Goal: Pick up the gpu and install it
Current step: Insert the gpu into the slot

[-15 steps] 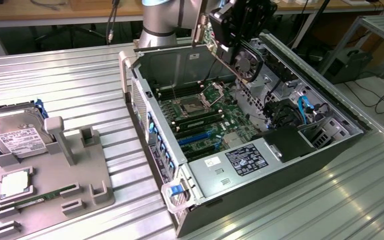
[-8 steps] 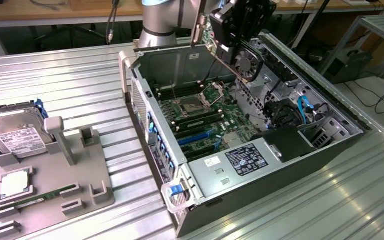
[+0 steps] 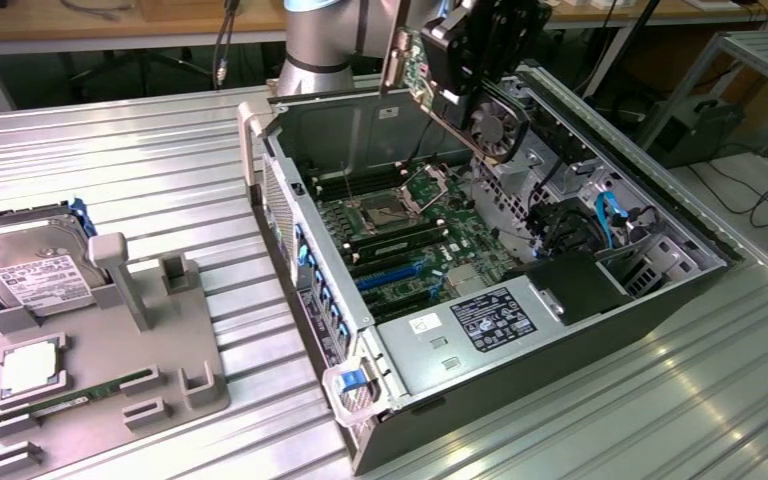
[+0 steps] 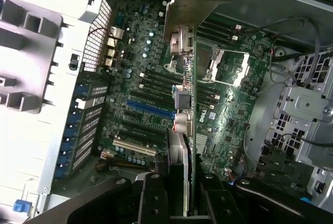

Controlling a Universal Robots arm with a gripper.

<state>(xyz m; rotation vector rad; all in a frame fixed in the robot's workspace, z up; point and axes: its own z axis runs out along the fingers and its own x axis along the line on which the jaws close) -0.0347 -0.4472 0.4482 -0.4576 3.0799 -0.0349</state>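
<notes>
The jaws pinch the gpu (image 3: 495,128), a thin black card with a round fan, above the open grey case (image 3: 357,125). Its gripped edge is hidden.

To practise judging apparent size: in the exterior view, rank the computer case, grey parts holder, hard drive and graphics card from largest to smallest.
1. computer case
2. grey parts holder
3. hard drive and graphics card: about alike here; the card is raised and tilted, so I won't rank them.
</notes>
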